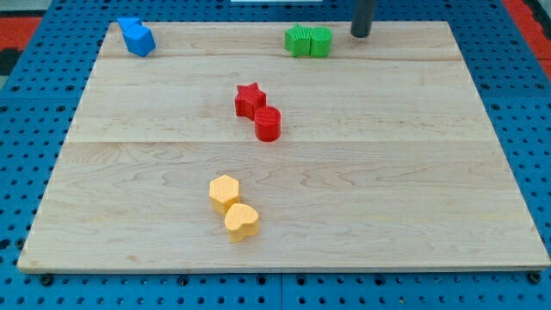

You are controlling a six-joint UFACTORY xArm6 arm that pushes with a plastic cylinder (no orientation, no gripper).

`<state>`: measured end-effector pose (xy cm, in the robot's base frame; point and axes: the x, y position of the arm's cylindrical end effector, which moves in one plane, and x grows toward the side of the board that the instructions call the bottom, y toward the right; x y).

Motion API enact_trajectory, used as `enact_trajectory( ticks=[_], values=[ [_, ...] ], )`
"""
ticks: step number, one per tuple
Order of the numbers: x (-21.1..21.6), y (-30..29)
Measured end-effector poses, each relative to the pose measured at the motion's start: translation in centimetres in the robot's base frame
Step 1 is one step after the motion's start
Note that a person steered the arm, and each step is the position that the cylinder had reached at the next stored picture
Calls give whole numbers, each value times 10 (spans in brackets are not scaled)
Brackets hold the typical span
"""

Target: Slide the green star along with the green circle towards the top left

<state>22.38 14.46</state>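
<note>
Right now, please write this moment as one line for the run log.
tip: right of green pair, apart | green star and green circle: touching, top edge | blue block: top left

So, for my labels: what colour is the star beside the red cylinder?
Red star, clear in the camera view.

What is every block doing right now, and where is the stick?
green star: flat on the board near the view's top, touching the green circle.
green circle: flat, on the star's right side.
my tip: right of the green pair, a gap between.
blue blocks: top left corner.
red star: middle, touching the red cylinder.
yellow hexagon: touching the yellow heart.
</note>
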Motion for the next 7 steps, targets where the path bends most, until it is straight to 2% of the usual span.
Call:
enact_trajectory(
  ticks=[2, 3, 4, 6, 7],
  values=[
    [1, -33],
    [4, -15],
    [17, -30],
    [4, -178],
    [-1, -219]
  ],
)
